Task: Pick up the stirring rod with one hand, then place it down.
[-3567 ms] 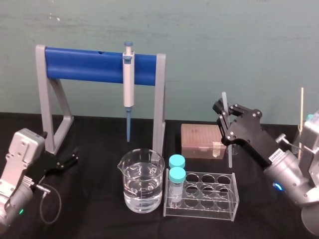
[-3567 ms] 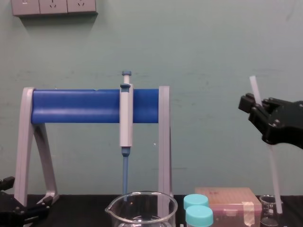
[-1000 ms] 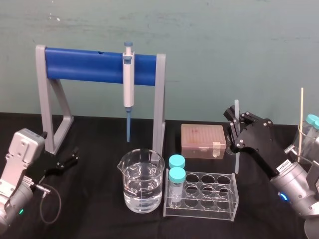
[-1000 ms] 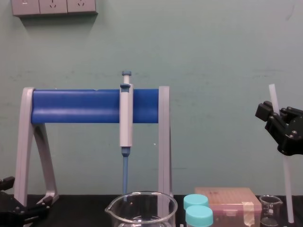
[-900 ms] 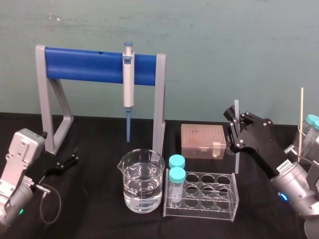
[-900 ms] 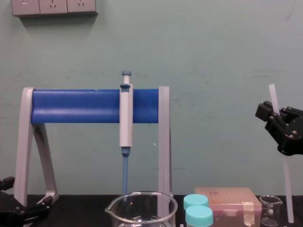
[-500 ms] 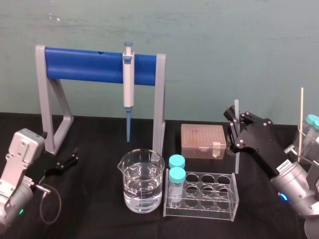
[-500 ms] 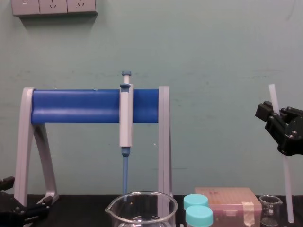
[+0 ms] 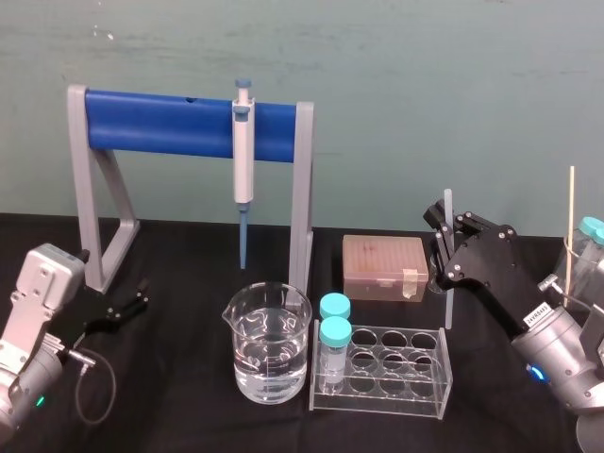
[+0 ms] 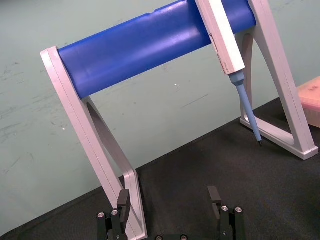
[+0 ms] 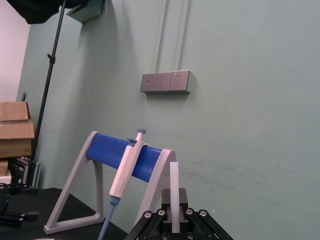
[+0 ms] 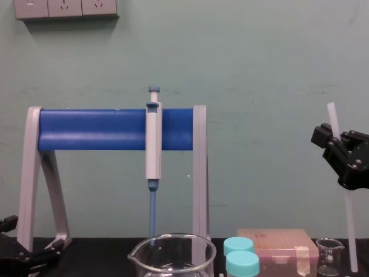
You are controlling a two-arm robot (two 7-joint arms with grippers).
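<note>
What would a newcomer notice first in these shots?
The right end effector, at the table's right, grips the stirring rod upright beside the brown box. Next, the pipette hanging on the blue rack at back left. The left end effector rests open, low at left.

Stirring rod (image 12: pixel 349 231): mid section hidden behind right claw (image 12: pixel 333 140) in chest view; can't tell if lower tip touches counter (image 9: pixel 189 377). Claw body cut off by chest view's right edge. Right wrist view: rod's lower part hidden by claw. Big beaker (image 12: pixel 172 254), capped vials (image 12: pixel 242 264) & small beaker (image 12: pixel 330 254) cut by chest view's btm edge. Pipette (image 10: pixel 221 37) top cut off in left wrist view.
</note>
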